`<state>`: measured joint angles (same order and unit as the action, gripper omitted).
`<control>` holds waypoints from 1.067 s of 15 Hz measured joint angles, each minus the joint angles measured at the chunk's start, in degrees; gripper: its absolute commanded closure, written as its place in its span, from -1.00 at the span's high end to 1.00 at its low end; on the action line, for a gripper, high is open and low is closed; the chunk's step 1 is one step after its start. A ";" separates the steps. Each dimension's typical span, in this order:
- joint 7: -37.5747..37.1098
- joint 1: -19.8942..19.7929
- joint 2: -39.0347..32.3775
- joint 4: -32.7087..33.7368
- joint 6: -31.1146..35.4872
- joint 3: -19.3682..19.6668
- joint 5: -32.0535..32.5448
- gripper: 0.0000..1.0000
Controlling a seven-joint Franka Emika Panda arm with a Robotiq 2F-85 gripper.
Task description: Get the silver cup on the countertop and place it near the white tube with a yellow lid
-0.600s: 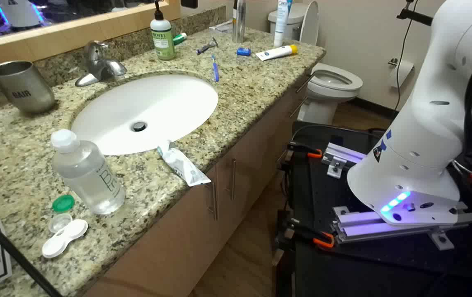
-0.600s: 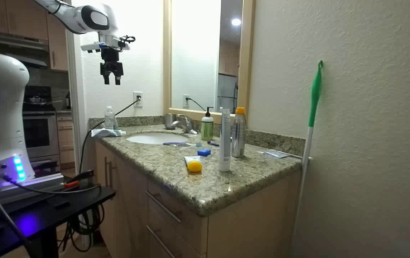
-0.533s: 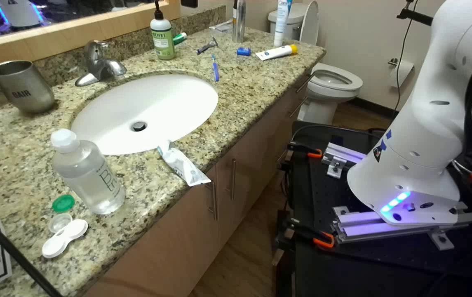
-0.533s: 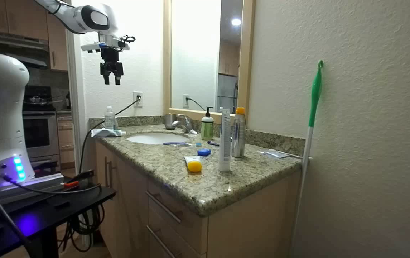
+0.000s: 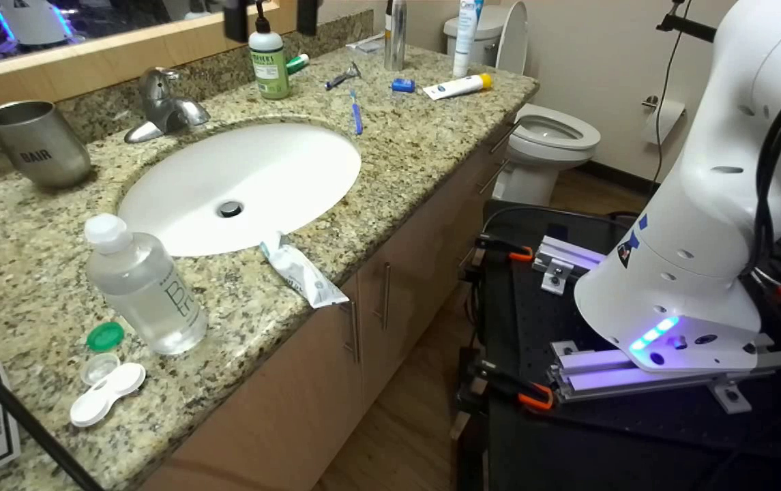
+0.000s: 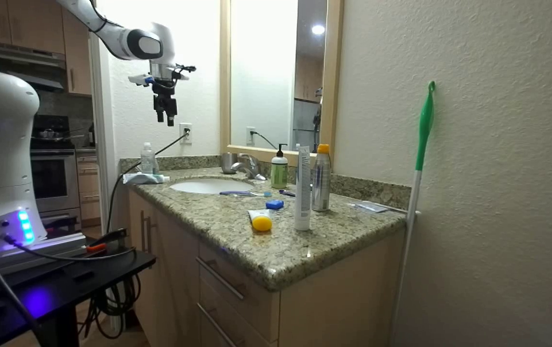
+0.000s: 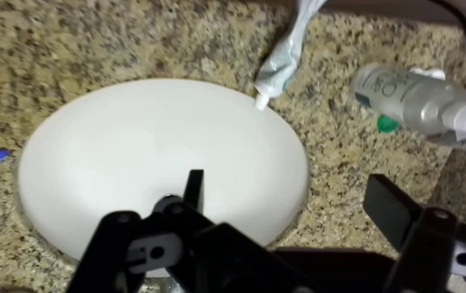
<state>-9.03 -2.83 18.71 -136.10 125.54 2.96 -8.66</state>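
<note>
Cup (image 5: 40,146) by tap (image 5: 166,106) prob. light, stiff, slick metal; grip upper sides. Pincer (image 7: 286,193) spread wide, w/ nothing held.

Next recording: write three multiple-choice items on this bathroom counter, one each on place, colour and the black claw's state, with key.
1. Where does the dull grey-silver metal tumbler stand?
A) in the oval white sink
B) beside the chrome faucet
C) on the white toilet

2. What colour is the cap on the slim white tube lying near the small blue block?
A) green
B) black
C) yellow-orange

3. How is the claw?
A) open, holding nothing
B) shut on the tumbler
C) shut, empty

1 B: an exterior view shows them side by side.
2 C: the cap looks yellow-orange in both exterior views.
3 A: the wrist view shows it wide open, gripping nothing.
</note>
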 measured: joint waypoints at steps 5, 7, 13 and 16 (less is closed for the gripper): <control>-8.63 1.58 -18.33 9.02 23.32 -1.91 -6.02 1.00; -17.51 2.57 -25.46 14.08 30.00 -2.67 0.55 1.00; -20.45 3.19 -28.34 16.40 30.08 -1.68 1.15 1.00; -27.80 3.12 -32.15 21.50 30.43 1.19 0.99 1.00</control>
<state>-36.83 0.30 -13.44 -114.60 155.96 4.15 -7.67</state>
